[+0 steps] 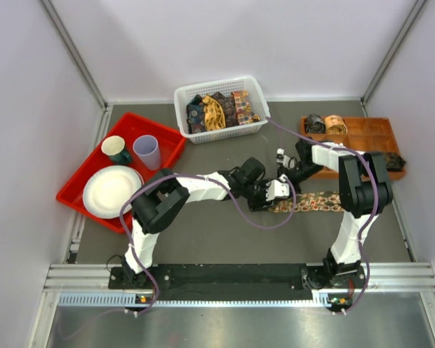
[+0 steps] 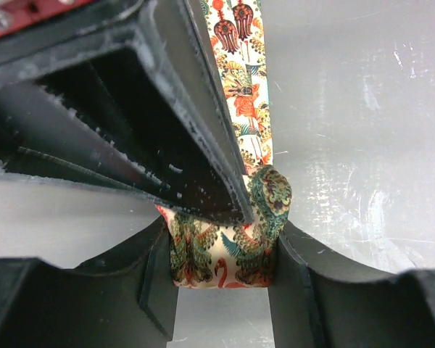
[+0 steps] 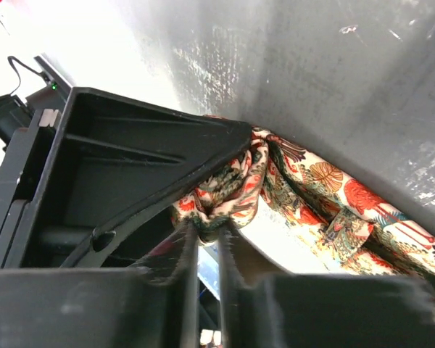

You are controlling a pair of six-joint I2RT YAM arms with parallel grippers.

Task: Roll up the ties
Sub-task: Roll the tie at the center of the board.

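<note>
We see the tie [image 1: 315,201] lying flat on the surface [image 1: 217,243], a little toward 3 o'clock from the centre. At its 9 o'clock end the left gripper [image 2: 221,257] clamps the folded fabric, and the right gripper [image 3: 209,243] pinches the same fold.

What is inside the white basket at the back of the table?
Several patterned ties fill the white basket: dark, yellow and brown-red ones. Anything beneath them is covered.
</note>
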